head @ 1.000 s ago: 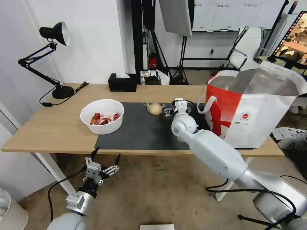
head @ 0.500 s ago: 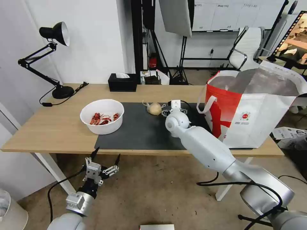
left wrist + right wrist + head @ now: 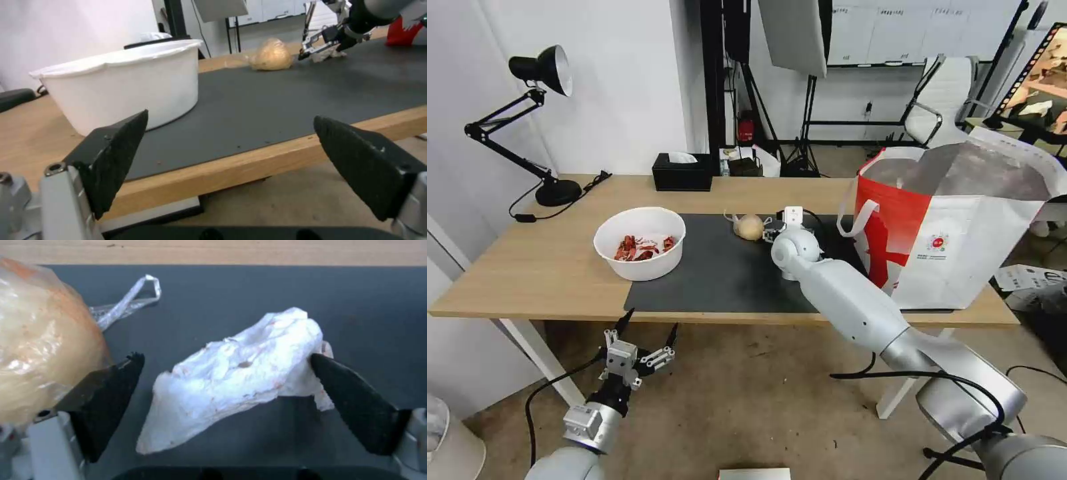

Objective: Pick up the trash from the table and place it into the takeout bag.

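on the mat (image 3: pixel 714 267) | right gripper (image 3: pixel 225 390) fingers spread around crumpled tissue (image 3: pixel 236 380), unclamped | left gripper (image 3: pixel 231 163) spread, empty

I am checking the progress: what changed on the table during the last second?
The right gripper moved toward the robot's left, to the beige knotted lump, and now straddles the crumpled white tissue, open. White bowl, takeout bag and left gripper unchanged.

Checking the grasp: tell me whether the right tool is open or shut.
Open. The right tool has its fingers spread on either side of the crumpled tissue, one finger beside the beige lump.
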Controlling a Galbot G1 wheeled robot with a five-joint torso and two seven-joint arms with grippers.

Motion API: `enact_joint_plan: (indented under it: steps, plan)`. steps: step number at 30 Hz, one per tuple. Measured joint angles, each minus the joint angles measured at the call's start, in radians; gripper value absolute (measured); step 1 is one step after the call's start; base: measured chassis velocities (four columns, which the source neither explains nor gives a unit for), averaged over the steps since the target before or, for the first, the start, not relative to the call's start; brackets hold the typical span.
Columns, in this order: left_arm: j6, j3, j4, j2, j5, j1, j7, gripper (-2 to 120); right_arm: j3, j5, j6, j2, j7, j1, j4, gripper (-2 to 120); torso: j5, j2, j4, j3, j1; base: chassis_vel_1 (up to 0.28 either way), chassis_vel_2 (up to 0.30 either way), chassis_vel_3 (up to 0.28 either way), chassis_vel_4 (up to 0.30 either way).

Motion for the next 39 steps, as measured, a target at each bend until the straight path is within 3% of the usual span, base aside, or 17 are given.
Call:
enact_joint_plan:
  steps: [2,5,14,17,18,20,27,35,36,39]
  plan:
    - [0.000,0.000,0.000,0.000,0.000,0.001,0.000,100,0.002,0.001,0.000,0.000,0.002,-0.002,0.000,94,0.0000,0.000,0.0000,0.000,0.000,0.000,0.000,0.000,0.000]
    - [-0.002,0.001,-0.001,0.002,0.000,0.003,0.001,100,0.009,0.005,0.003,-0.001,0.011,-0.016,0.008,78,0.0000,0.000,0.0001,0.000,0.000,0.000,0.000,0.000,0.000]
    - [-0.002,0.003,-0.002,0.005,-0.002,0.002,0.001,100,0.014,0.009,0.011,-0.008,0.032,-0.031,0.029,52,0.0000,0.000,0.0002,0.000,0.000,0.000,0.000,0.000,0.000]
    - [-0.002,0.006,-0.002,0.005,-0.002,0.002,0.001,100,0.015,0.010,0.033,-0.022,0.043,-0.044,0.056,37,0.0000,0.000,-0.0002,0.000,0.000,0.000,0.000,0.000,0.000]
    - [-0.002,0.006,-0.002,0.005,-0.002,0.002,0.001,100,0.015,0.010,0.033,-0.022,0.043,-0.044,0.056,37,0.0000,0.000,-0.0002,0.000,0.000,0.000,0.000,0.000,0.000]
    - [-0.002,0.008,-0.002,0.005,-0.002,0.002,0.001,100,0.015,0.008,0.059,-0.037,0.054,-0.058,0.092,24,0.0000,0.000,-0.0002,0.000,0.000,0.000,0.000,0.000,0.000]
    - [-0.001,0.009,-0.004,0.005,-0.003,0.001,0.001,100,0.039,-0.004,0.126,-0.081,0.061,-0.097,0.182,0,0.0001,0.000,0.0000,0.000,0.000,0.000,0.000,0.000,0.000]
    - [0.002,0.010,-0.016,0.006,-0.005,0.007,0.001,100,0.070,-0.022,0.189,-0.161,0.022,-0.142,0.312,0,0.0002,0.000,0.0000,0.000,0.000,0.000,0.000,0.000,0.000]
    - [0.003,0.008,-0.022,0.009,-0.006,0.009,0.000,100,0.087,-0.048,0.220,-0.204,-0.021,-0.166,0.391,0,0.0002,0.000,0.0000,0.000,0.000,0.000,0.000,0.000,0.000]
    - [0.003,0.007,-0.025,0.010,-0.007,0.011,0.000,100,0.104,-0.079,0.243,-0.247,-0.060,-0.191,0.465,0,0.0002,0.000,0.0001,0.000,0.000,0.000,0.000,0.000,0.000]
